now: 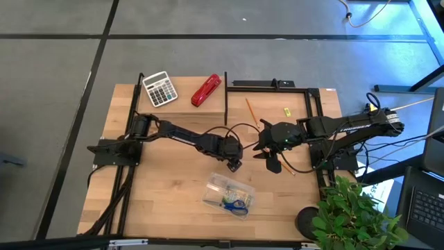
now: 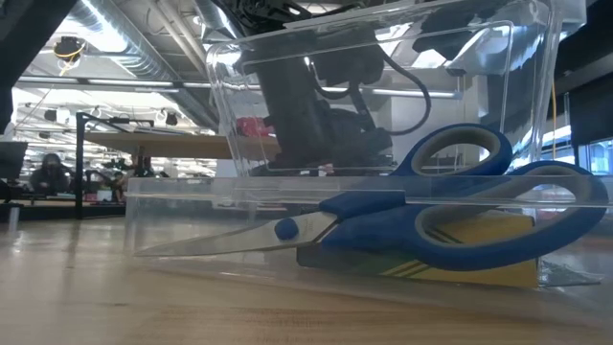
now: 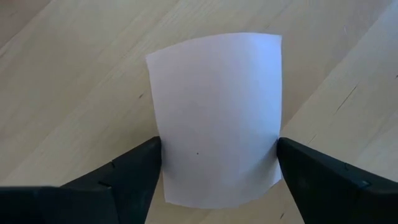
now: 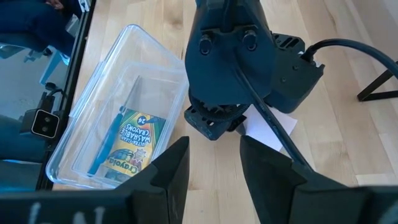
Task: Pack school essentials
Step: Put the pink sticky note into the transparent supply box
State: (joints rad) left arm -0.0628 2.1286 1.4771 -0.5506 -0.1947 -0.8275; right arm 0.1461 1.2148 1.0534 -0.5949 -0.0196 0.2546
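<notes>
Near the front edge of the surface the clear box already holds scissors and a crayon pack. Mid-surface, the left tool clasps a white pad; the right tool hangs released beside it. An orange pencil waits at the back, near the calculator and stapler. Behind: an office hall.

Scissors and crayons lie in the box, at six o'clock; calculator and stapler at eleven.
</notes>
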